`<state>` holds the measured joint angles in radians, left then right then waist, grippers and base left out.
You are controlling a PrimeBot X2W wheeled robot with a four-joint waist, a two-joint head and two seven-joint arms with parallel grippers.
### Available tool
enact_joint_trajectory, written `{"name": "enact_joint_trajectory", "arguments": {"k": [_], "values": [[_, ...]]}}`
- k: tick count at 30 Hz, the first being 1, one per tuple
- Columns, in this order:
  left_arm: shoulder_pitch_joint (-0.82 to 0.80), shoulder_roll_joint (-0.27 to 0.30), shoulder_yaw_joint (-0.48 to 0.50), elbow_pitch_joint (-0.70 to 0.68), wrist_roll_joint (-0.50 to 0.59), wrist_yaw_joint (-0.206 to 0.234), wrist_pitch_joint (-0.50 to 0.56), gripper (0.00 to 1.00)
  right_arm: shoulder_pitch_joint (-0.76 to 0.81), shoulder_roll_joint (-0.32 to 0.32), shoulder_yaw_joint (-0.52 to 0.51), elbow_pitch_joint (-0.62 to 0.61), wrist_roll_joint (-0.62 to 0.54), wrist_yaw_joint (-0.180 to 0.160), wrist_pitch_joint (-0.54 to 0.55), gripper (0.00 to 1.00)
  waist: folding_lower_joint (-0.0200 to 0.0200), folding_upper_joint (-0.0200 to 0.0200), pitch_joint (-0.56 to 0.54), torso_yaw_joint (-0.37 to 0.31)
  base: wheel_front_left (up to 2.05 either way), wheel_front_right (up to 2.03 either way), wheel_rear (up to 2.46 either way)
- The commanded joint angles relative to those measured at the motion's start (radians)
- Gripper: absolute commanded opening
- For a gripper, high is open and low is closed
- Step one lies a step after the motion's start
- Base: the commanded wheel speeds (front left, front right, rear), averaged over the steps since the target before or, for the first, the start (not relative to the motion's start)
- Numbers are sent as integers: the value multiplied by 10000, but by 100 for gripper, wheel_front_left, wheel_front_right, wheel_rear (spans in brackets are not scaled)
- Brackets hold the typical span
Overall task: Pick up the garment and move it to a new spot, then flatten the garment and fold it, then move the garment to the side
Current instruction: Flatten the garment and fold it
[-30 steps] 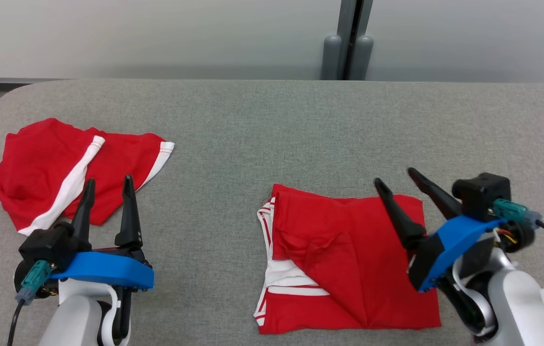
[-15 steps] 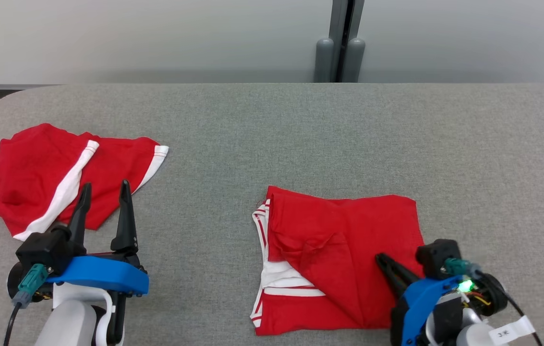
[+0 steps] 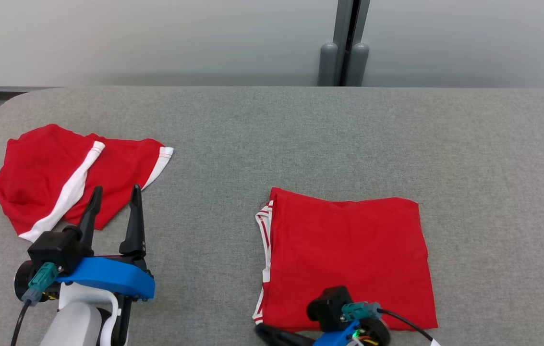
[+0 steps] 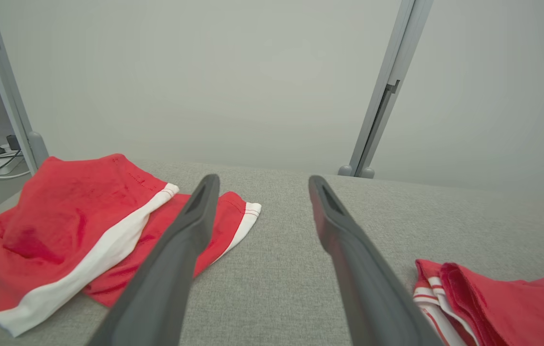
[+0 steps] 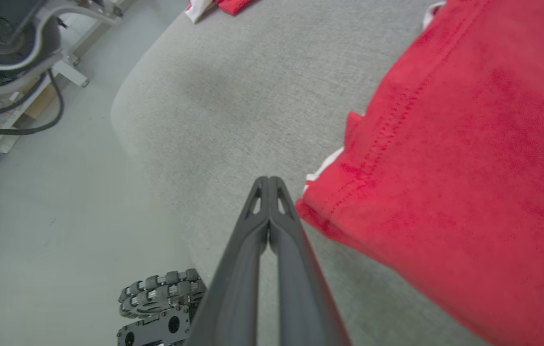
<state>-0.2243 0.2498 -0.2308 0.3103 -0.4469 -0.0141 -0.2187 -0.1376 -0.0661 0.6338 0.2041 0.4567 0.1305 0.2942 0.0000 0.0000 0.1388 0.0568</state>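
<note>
Red and squared off, the folded garment [image 3: 348,259] lies flat near the worktop's [image 3: 300,134] front edge, a little right of centre. We see the right gripper [image 5: 265,180] with its fingers pressed together and empty, low over the front edge just beside the garment's front left corner. Our left gripper [image 3: 116,188] hangs with fingers apart near the front edge on the left. It points at a second red garment [image 3: 46,173] with white stripes, crumpled by the left edge.
</note>
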Motion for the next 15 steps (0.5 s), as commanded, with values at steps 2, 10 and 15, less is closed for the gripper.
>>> {"name": "enact_joint_trajectory", "arguments": {"k": [2, 10, 15], "values": [[104, 86, 67, -71, -19, 50, -1, 100, 17, -44, 359, -555, 619, 6, 64, 0, 0, 0, 4, -36, 0, 0, 0], [280, 160, 296, -242, -167, 258, -135, 100, -171, -253, -931, -2211, 922, 6, -1248, 100, 0, 0, -42, -207, 0, 0, 0], [441, 162, 302, -325, -82, 271, -244, 100, 134, -166, -3258, -2641, -231, 6, -2679, 100, 0, 0, -232, -298, 0, 0, 0]]}}
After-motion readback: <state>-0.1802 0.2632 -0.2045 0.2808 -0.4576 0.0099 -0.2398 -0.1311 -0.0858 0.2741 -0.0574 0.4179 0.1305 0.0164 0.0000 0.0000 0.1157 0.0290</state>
